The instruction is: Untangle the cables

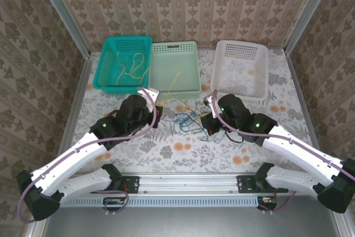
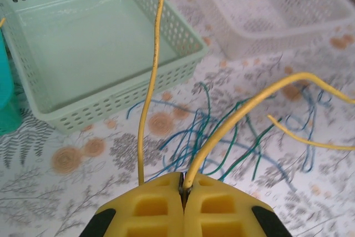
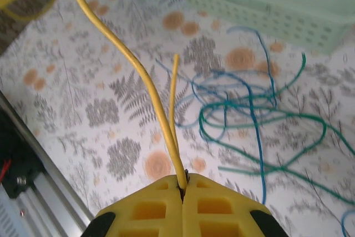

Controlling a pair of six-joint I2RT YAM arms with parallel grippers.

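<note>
A tangle of thin blue and green cables (image 1: 189, 121) lies on the flowered table between my two grippers. The left gripper (image 1: 158, 110) is shut on a yellow cable (image 2: 249, 102), pinched right at the tips of the left gripper (image 2: 183, 188). A second yellow strand (image 2: 150, 81) rises beside its left finger. The right gripper (image 1: 209, 116) is also shut on a yellow cable (image 3: 138, 70), which leaves the right gripper (image 3: 182, 186) up and to the left, a short free end beside it. Blue and green loops (image 3: 252, 116) lie on the table beyond those fingers.
Three baskets stand at the back: a teal basket (image 1: 102, 66) holding yellow cables (image 1: 133, 66), a light green basket (image 1: 186, 62) with a yellow strand reaching toward its front wall, and a white basket (image 1: 241, 70). A metal rail (image 1: 188, 184) runs along the near edge.
</note>
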